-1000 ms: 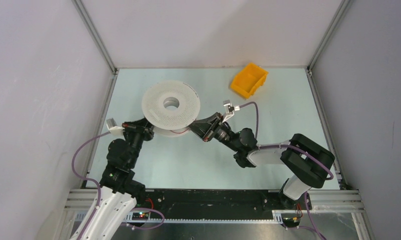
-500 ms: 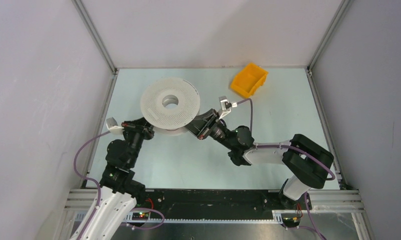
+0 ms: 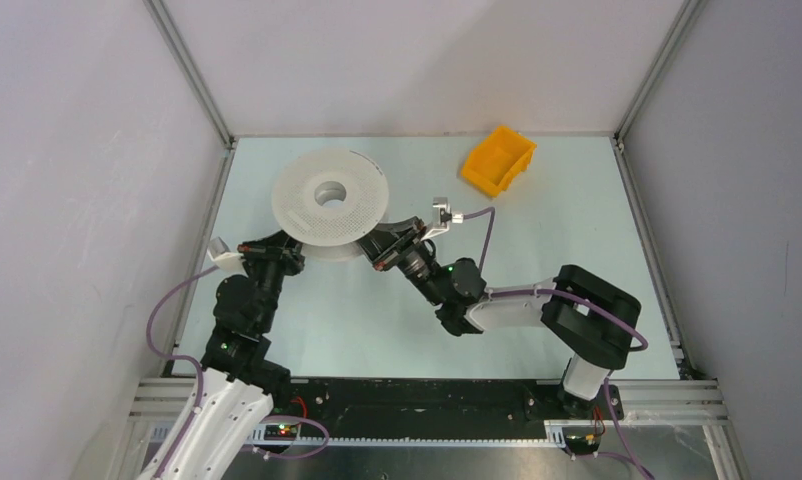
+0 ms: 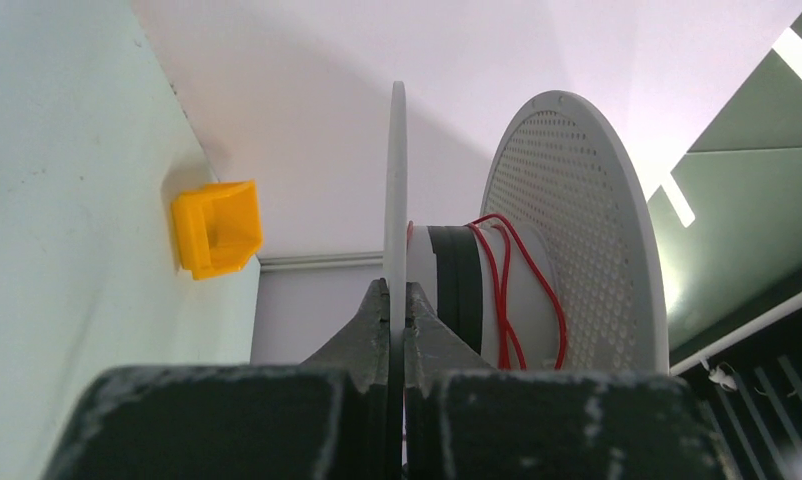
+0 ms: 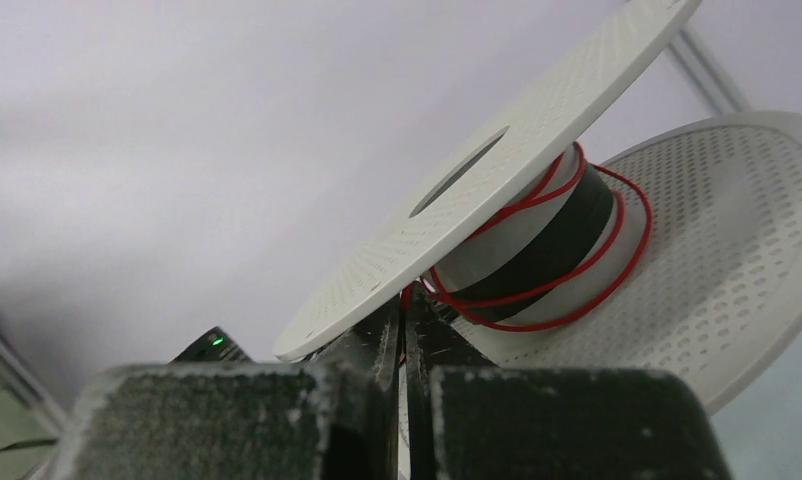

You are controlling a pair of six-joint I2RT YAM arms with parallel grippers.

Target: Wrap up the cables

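Observation:
A white perforated spool (image 3: 329,197) sits at the table's far left. Thin red cable (image 4: 502,290) loops loosely round its hub, beside a black band. My left gripper (image 4: 397,295) is shut on the edge of one thin flange (image 4: 395,180), at the spool's near left rim (image 3: 282,250) in the top view. My right gripper (image 5: 402,305) is shut at the spool's near right side (image 3: 374,250), under the upper flange (image 5: 477,190). A strand of the red cable (image 5: 537,290) is pinched between its tips and runs from there round the hub.
An orange bin (image 3: 498,160) stands at the back right of the table, also visible as the orange bin (image 4: 217,228) in the left wrist view. Grey walls with metal corner posts enclose the table on three sides. A purple hose arches over the right wrist.
The spool has shifted left and a little farther back. The right arm has followed it to the left, staying shut at its rim. The left gripper keeps its hold on the flange.

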